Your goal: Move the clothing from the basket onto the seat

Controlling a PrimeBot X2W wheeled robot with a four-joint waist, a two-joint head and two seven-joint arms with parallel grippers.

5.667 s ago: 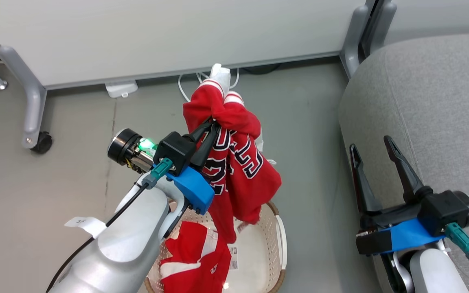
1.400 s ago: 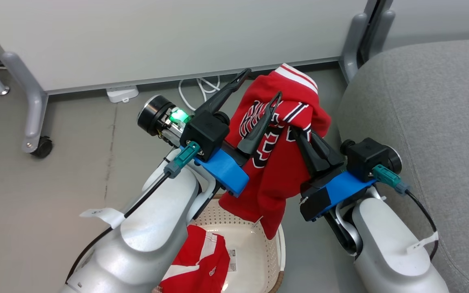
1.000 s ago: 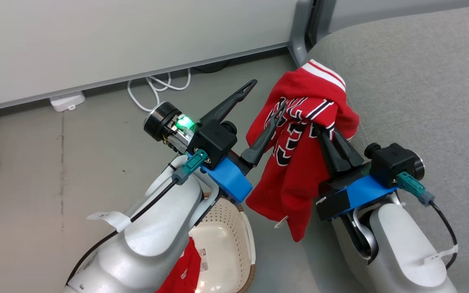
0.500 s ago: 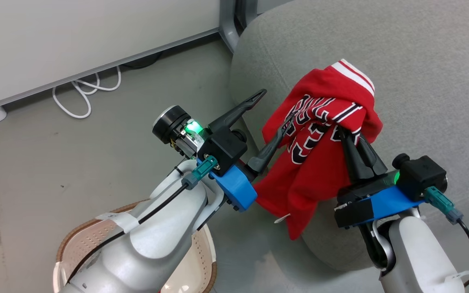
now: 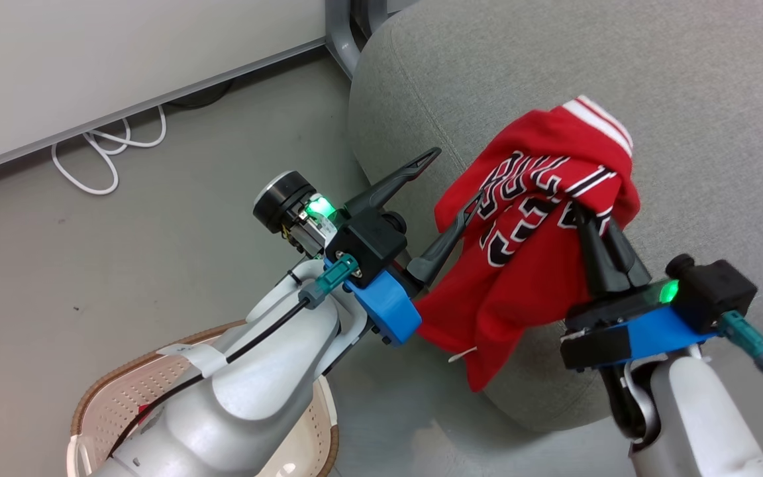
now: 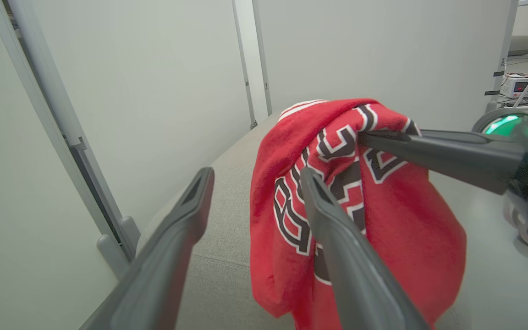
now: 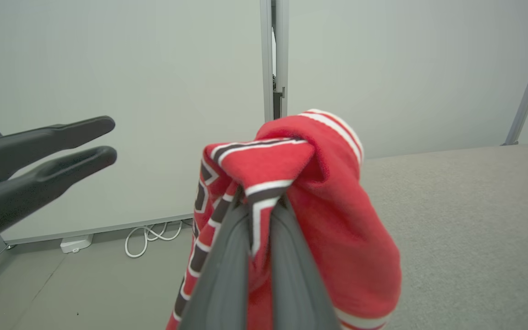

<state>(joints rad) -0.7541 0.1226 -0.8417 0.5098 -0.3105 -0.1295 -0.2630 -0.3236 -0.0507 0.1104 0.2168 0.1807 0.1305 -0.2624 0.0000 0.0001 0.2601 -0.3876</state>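
My right gripper (image 5: 581, 213) is clamped on the clothing (image 5: 520, 278), which dangles toward seven o'clock off the corner of the seat (image 5: 686, 99) (left gripper (image 5: 457, 175) gapes at nine o'clock), bare cushion at one o'clock.

The clothing (image 5: 527, 265) is bright red, with white stripes along its top trim and black block lettering edged in white; the seat (image 5: 686, 99) behind it is a plain light grey weave; the basket (image 5: 120, 401) is cream, dotted with small holes, under a brown rim. The left gripper (image 5: 457, 175) and the right gripper (image 5: 591, 225) both have matt black jaws on bright blue mounts, each with a glowing green light and a teal plug; the forearms (image 5: 242, 404) are pale silver-white. The floor (image 5: 123, 265) is dull grey; the wall panel (image 5: 90, 66) off-white; the cable (image 5: 103, 165) white.
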